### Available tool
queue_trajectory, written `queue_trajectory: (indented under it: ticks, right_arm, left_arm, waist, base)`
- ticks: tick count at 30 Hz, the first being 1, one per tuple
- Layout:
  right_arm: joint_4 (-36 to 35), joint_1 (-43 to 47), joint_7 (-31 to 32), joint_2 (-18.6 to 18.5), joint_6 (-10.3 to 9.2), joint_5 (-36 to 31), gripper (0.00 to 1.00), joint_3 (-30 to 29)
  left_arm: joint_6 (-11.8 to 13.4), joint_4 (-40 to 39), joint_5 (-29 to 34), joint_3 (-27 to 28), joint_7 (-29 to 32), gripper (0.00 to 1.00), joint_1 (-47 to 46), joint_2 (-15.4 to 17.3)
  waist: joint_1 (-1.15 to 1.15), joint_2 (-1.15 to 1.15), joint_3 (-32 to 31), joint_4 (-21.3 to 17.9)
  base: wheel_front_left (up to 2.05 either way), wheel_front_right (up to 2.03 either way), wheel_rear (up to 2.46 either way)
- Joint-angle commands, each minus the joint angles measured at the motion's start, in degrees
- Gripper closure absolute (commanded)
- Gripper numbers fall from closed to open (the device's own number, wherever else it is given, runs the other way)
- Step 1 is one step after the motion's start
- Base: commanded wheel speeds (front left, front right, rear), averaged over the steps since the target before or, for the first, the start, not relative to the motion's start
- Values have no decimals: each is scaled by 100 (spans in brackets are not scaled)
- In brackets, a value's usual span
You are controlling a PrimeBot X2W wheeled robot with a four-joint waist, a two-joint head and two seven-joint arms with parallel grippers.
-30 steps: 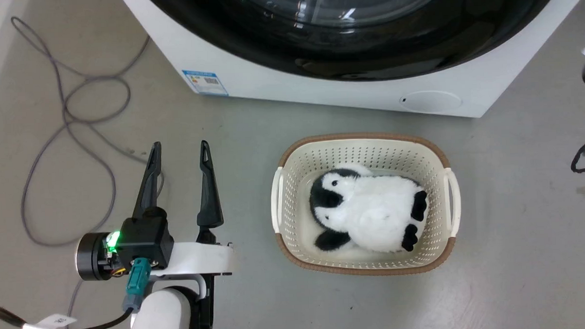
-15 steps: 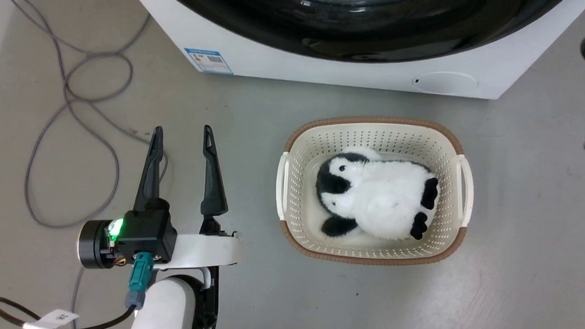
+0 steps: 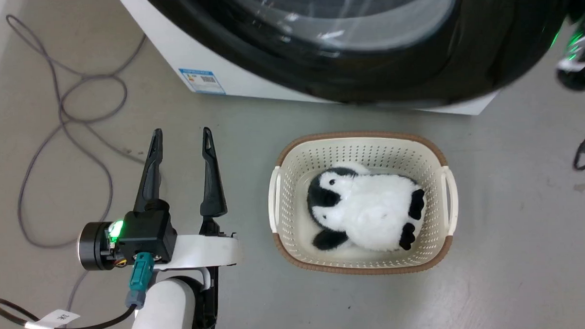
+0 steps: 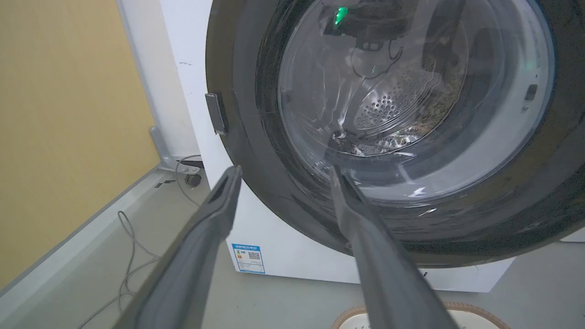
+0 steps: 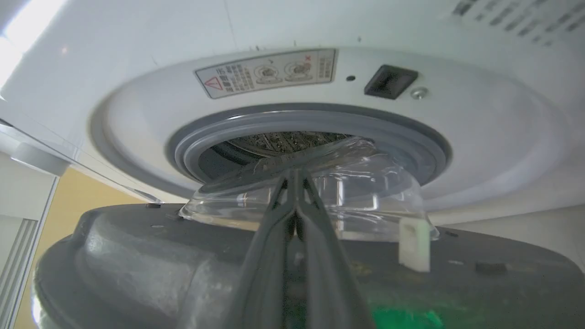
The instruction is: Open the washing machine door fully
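The washing machine door [image 3: 416, 77], a glossy black disc with a clear glass bowl, stands partly swung out from the white washing machine [image 3: 171, 47], hinged at the left. In the right wrist view my right gripper [image 5: 295, 173] is shut, its fingers lying along the door's grey inner face [image 5: 137, 256] beside the glass bowl [image 5: 365, 196], facing the grey gasket [image 5: 402, 141] and steel drum [image 5: 274, 141]. My right wrist [image 3: 576, 62] shows blurred at the door's right edge. My left gripper [image 3: 179, 134] hangs open over the floor, left of the basket, holding nothing; it faces the door [image 4: 256, 137].
A cream basket [image 3: 283, 184] holding a penguin plush [image 3: 372, 210] sits on the floor just below the door's lower edge. Grey cables [image 3: 62, 109] loop at the left. A blue label [image 3: 202, 81] marks the machine's lower left. A yellow wall [image 4: 59, 114] stands left of the machine.
The door has swung outward from the machine's front and now hides the small round flap. My right wrist has come in at the upper right. The head camera has shifted.
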Motion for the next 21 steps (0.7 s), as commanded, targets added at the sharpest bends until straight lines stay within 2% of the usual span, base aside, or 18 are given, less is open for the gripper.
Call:
queue_trajectory:
  ticks: [1,21]
  right_arm:
    - [-44,147,75,168,6,-44,100,92]
    - [-1139,1836,978,442,6,-180,100,662]
  left_arm:
    - [1,19,-18,21,-30,0,37,4]
    - [-155,266,96,232,-30,0,561,4]
  waist:
    - [0,0,-42,-31]
    - [0,0,-959,-302]
  base:
    - [0,0,0]
    - [0,0,0]
